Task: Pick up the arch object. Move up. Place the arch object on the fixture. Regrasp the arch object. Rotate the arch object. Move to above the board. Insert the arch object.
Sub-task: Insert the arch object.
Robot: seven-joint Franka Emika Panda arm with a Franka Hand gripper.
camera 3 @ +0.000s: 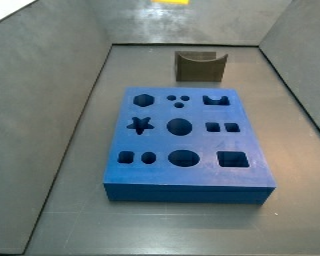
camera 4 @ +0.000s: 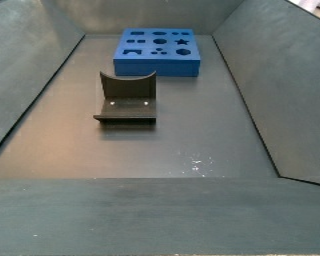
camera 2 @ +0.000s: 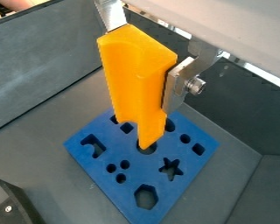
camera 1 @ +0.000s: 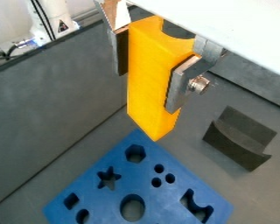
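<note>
The gripper (camera 1: 154, 66) hangs high over the bin, clamped on the arch object (camera 1: 150, 83), which both wrist views show pinched between the flat silver fingers (camera 1: 184, 83). The block fills the gap between the plates, and less than half of its length sticks out past the fingertips toward the floor. Its long axis runs roughly straight down, along the line of the fingers, with the free end pointing at the board (camera 1: 136, 184) below. In a wrist view the yellow-orange piece (camera 2: 136, 83) hovers above the blue slab (camera 2: 149, 162), its lower end over the cutouts near the far edge, well clear of the surface. From these angles I cannot make out which way the arch notch faces.

In a side view only a sliver of yellow (camera 3: 174, 3) shows at the very top edge of the frame, above the fixture (camera 3: 200, 66); the gripper itself is out of that shot. The board (camera 3: 187, 140) lies flat on the grey floor in front of the fixture, apart from it. In a side view from the opposite end the fixture (camera 4: 127, 97) stands nearer and the board (camera 4: 160, 52) behind it.

I see no brand, label or writing on the block or the board.
</note>
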